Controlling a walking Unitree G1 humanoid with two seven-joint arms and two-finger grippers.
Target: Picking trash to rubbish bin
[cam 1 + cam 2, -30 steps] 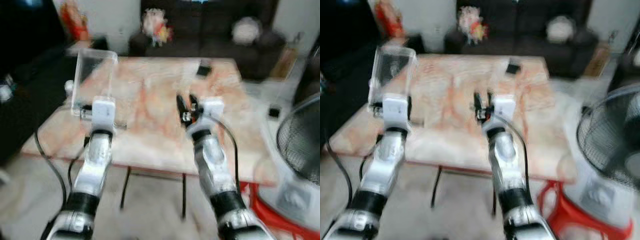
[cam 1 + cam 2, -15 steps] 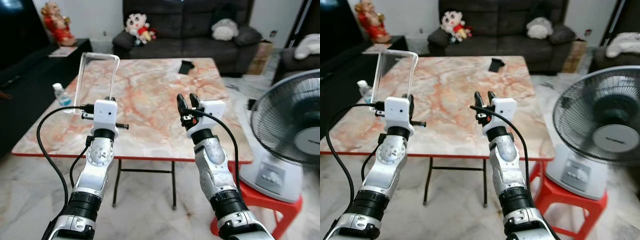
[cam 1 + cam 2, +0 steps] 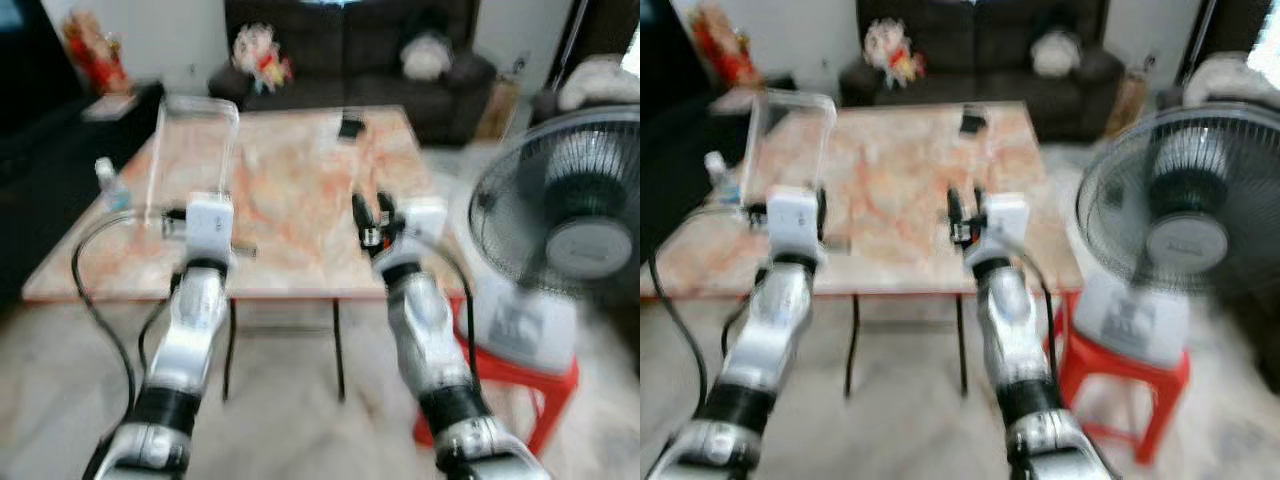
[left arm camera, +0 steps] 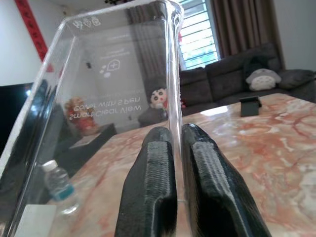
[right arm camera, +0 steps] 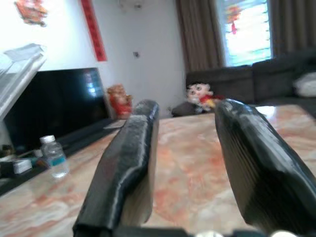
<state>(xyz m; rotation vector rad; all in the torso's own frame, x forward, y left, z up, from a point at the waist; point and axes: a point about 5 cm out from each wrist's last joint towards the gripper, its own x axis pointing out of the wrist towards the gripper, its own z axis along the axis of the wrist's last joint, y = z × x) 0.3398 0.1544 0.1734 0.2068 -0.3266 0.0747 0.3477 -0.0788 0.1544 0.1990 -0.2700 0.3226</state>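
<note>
Above the orange-veined marble worktop (image 3: 290, 190), my left gripper (image 4: 170, 163) clamps a clear plastic box (image 4: 98, 98); right gripper (image 5: 185, 148) jaws apart.

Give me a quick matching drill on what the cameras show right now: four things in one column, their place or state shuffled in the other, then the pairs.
Things:
1. left pincer
2. right pincer
3. water bottle
4. electric fan

Place or state:
A. standing on a red stool to the robot's right
B. open, holding nothing, above the marble table
C. standing near the table's left edge
D. shut on the wall of a clear plastic box

Pairs: 1-D, 2-B, 3-C, 4-A
</note>
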